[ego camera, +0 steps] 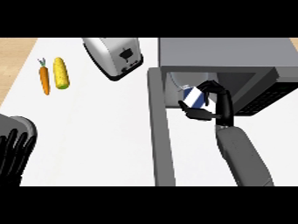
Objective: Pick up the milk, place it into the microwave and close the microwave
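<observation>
**Milk [192, 97] at the microwave [228, 52] opening, right hand [222, 103] wrapped round it**

So, right of centre in the frame, the right hand has the blue-and-white milk carton. The fingers curl over its top and far side and the thumb hooks in underneath, so part of the carton is hidden. The carton sits right at the mouth of the microwave, in front of the dark cavity. I honestly can't tell whether it's resting on the floor inside or hanging just above it. The grey forearm runs down from the hand toward the lower edge of the frame.

The microwave fills the upper right. Its door [161, 131] is swung wide open and shows as a long grey strip running down the middle of the frame, just left of the carton.

The left hand [6, 159] is parked in the lower left corner, fingers straight and pointing up, holding nothing.

On the white counter [93, 131], a silver toaster [116, 57] sits at top centre, just left of the microwave. A carrot [45, 78] and a corn cob [60, 73] lie side by side in the upper left, well apart from the milk.
</observation>
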Controlling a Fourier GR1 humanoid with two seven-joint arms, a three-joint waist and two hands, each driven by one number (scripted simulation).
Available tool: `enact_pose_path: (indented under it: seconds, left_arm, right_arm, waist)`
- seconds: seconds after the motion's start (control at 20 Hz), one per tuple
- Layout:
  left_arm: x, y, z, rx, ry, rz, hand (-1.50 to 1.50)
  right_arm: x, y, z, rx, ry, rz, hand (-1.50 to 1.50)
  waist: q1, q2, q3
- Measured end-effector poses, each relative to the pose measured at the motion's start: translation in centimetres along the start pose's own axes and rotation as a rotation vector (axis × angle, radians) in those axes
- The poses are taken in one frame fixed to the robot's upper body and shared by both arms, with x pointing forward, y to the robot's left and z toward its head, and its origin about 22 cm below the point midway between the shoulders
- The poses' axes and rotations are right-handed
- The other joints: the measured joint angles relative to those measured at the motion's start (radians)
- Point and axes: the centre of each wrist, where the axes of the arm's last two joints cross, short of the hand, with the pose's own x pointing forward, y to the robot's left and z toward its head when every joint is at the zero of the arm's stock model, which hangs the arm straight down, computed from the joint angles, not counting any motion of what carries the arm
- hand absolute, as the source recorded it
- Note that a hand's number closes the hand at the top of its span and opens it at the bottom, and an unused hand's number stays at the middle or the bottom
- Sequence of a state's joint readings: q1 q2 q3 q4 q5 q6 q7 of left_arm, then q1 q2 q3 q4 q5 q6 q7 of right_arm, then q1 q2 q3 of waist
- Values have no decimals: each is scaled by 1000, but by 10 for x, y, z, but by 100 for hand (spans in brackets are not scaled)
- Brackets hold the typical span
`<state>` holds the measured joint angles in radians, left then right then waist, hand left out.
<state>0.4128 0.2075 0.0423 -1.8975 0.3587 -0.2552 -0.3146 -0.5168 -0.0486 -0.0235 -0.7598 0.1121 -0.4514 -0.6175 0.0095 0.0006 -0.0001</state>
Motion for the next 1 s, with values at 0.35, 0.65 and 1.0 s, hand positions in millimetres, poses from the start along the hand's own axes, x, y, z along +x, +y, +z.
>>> enact_pose_path:
  seconds: [0.35,0.65,1.0]
  left_arm:
    - [-1,2,6,-17,3,8,-150]
    - [-5,0,-7,-38,-1,12,-150]
    - [-6,3,-13,-55,17,-58,-150]
  right_arm:
    - [4,-7,-47,-1,26,188,150]
    - [7,-15,-72,-39,53,304,150]
    - [11,-32,-91,-146,56,463,150]
  waist:
    - [21,7,1]
    - [42,19,2]
    - [71,33,3]
